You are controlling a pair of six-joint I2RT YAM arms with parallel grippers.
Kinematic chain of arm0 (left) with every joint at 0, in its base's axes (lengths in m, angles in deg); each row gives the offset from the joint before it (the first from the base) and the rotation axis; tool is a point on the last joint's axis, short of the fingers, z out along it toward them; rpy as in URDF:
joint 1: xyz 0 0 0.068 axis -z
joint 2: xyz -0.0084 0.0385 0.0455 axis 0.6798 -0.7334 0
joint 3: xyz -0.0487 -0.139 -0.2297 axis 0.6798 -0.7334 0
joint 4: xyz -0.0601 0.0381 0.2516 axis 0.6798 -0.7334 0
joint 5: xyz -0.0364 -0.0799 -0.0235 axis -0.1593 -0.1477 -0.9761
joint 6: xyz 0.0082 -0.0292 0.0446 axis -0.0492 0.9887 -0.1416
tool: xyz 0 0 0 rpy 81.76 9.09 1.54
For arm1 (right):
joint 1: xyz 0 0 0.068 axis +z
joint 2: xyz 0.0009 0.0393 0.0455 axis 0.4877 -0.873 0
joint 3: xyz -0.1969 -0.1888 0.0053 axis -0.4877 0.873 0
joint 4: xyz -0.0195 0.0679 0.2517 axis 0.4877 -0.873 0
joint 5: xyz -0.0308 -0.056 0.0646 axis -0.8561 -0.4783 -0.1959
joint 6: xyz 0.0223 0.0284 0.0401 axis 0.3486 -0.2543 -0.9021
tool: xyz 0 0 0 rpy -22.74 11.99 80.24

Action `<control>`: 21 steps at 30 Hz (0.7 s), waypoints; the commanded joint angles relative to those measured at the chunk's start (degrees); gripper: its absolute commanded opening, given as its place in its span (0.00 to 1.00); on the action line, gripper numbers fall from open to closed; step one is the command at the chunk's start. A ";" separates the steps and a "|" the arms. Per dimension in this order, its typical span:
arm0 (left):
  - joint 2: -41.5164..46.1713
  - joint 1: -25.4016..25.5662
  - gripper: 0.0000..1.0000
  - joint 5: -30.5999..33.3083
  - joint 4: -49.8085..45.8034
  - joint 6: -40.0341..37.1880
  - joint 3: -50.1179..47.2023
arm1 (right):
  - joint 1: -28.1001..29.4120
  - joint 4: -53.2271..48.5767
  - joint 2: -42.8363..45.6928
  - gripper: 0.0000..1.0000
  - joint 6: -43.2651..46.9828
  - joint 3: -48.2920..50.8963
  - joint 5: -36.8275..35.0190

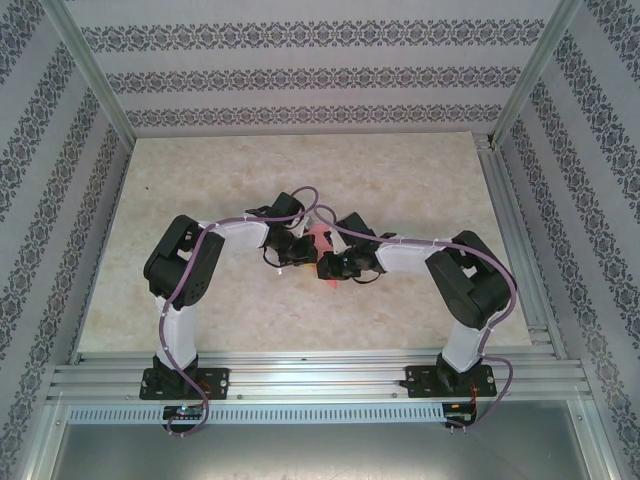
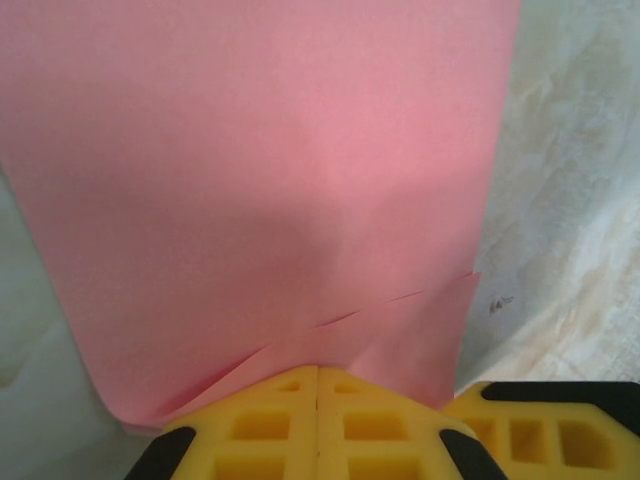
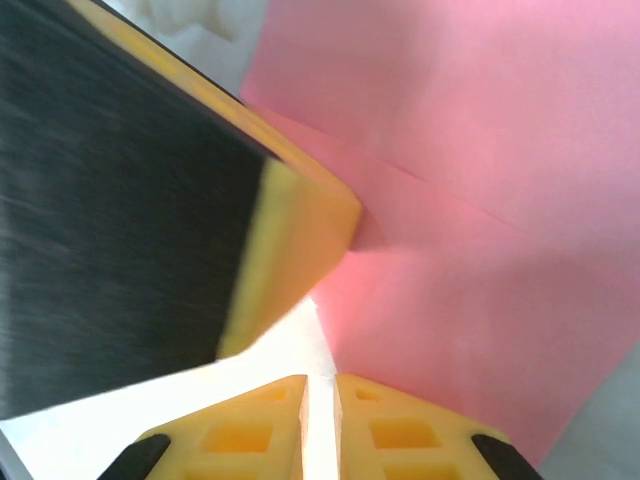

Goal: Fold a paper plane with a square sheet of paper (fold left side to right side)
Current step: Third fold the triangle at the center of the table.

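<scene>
The pink-red square sheet of paper (image 1: 320, 243) lies folded over at the middle of the table, between my two grippers. In the left wrist view the paper (image 2: 260, 180) shows two layers whose edges converge at my left gripper (image 2: 318, 372), which is shut on them. My left gripper (image 1: 296, 250) sits just left of the sheet. My right gripper (image 3: 320, 385) hovers at the paper's (image 3: 480, 200) near edge. Its jaws stand a narrow slit apart with bare table showing between them. The left gripper's finger (image 3: 300, 230) pinches the fold just ahead of it.
The beige marbled tabletop (image 1: 400, 180) is ringed by patterned walls (image 1: 300, 90) and an aluminium frame rail (image 1: 320, 375) along the near edge. Both forearms angle inward, so the two grippers crowd together at the sheet.
</scene>
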 commanded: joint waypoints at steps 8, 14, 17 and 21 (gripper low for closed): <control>-3.89 1.47 0.03 7.64 -7.45 -2.47 -0.78 | 0.15 -4.92 0.21 0.15 -0.32 5.89 -0.80; -4.33 1.48 0.03 8.36 -8.39 -3.00 0.02 | 0.53 -4.78 5.42 0.15 -2.35 11.93 -0.54; -4.48 1.52 0.03 8.58 -8.54 -3.05 0.22 | 0.54 -4.81 8.49 0.15 -3.68 15.16 -0.63; -4.31 1.48 0.02 8.77 -8.61 -3.08 0.04 | 0.24 -4.15 11.79 0.15 -5.75 19.19 -0.63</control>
